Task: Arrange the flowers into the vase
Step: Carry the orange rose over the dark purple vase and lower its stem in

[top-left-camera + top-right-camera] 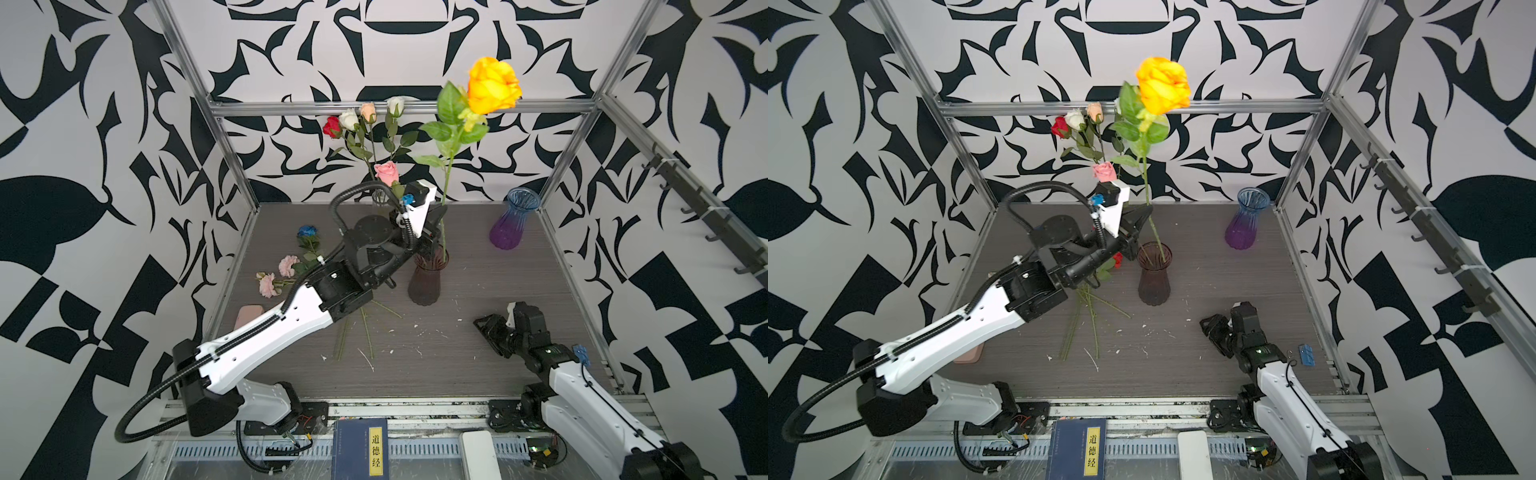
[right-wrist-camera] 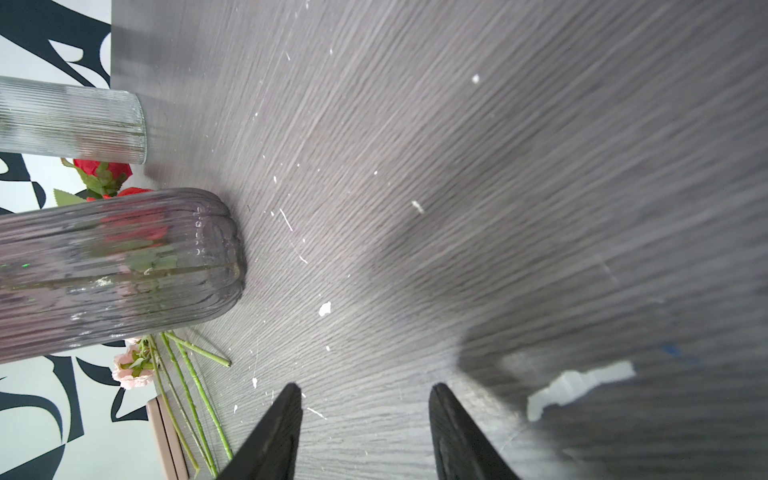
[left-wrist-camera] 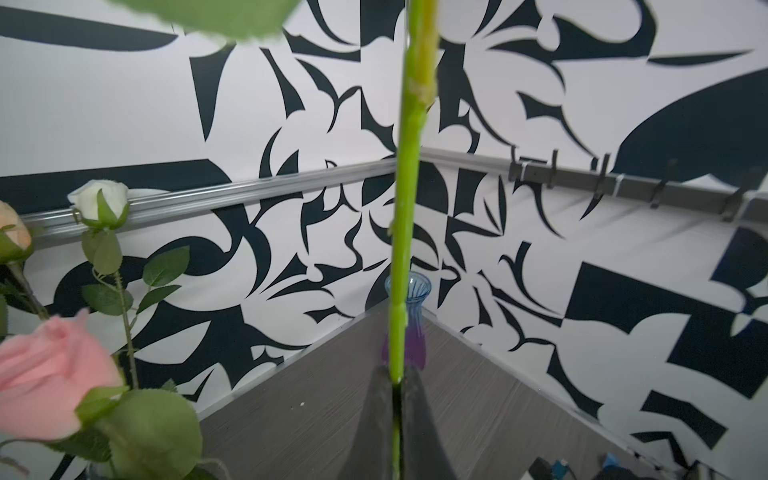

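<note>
The job looks roughly half done. A clear ribbed glass vase at the far middle of the counter already holds five roses: red, white, peach, a white bud and pink.

The left claw is clamped on the green stem of a tall orange-yellow rose. It holds the rose nearly upright, with the foot of the stem inside the mouth of the dark smoky ribbed glass vase at the centre. This flower looks placed but not yet let go.

Several flowers lie flat on the left of the counter, waiting: a blue rose, two frilly pink blooms and a red bloom partly hidden behind the arm. How many stems lie under the arm I cannot tell.

The blue-to-purple glass vase at the far right stands empty. The right claw rests low at the near right, its jaws apart and holding nothing.
</note>
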